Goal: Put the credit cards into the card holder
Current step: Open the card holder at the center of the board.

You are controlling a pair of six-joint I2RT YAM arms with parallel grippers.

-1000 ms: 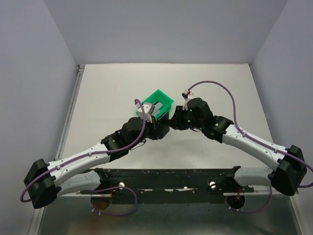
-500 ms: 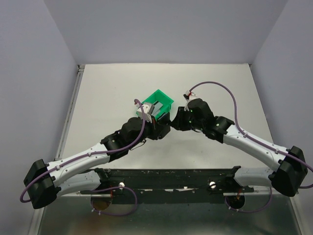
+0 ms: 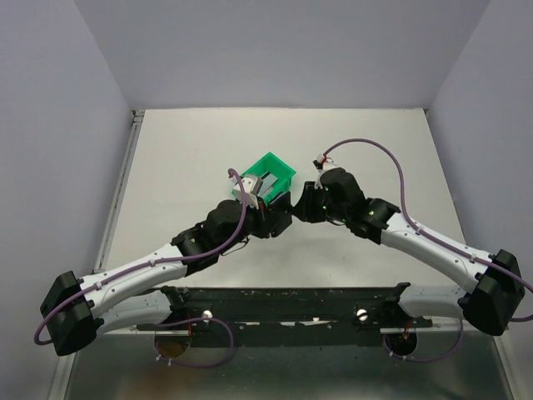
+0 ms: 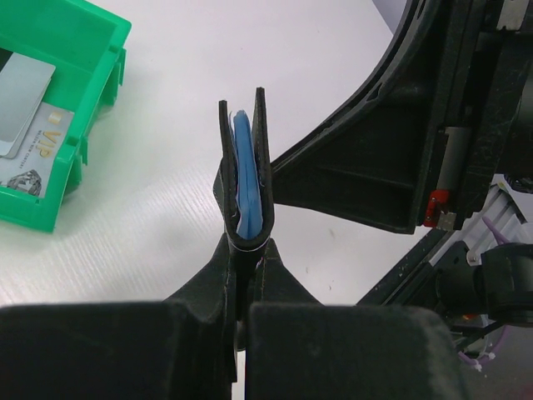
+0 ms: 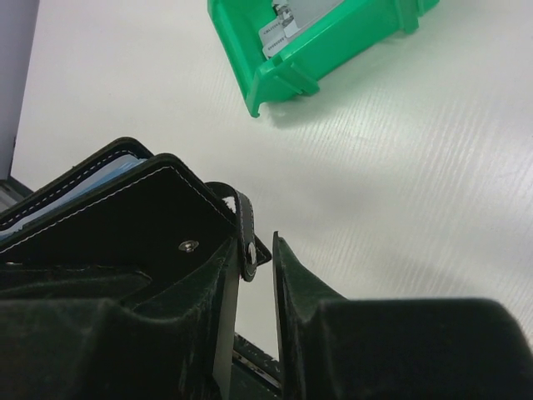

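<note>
The black card holder point(image 4: 261, 158) stands edge-on, its folded spine pinched in my shut left gripper point(image 4: 246, 248). A pale blue card point(image 4: 244, 171) sits inside it. In the right wrist view the holder point(image 5: 117, 221) shows its light stud point(image 5: 189, 246). Its closing strap point(image 5: 248, 235) hangs between the fingers of my right gripper point(image 5: 260, 250), against the left finger, with a gap to the right finger. Both grippers meet mid-table, the left gripper point(image 3: 278, 218) and the right gripper point(image 3: 297, 208). A silvery-grey card point(image 4: 18, 100) and a white card point(image 4: 37, 167) lie in the green bin.
The green plastic bin point(image 3: 283, 169) sits just beyond the two grippers, seen at the top left of the left wrist view point(image 4: 96, 79) and at the top of the right wrist view point(image 5: 333, 46). White tabletop surrounds it; grey walls enclose the sides and back.
My right gripper has shifted slightly right, away from the left gripper and the holder. The left arm and the bin have not moved.
</note>
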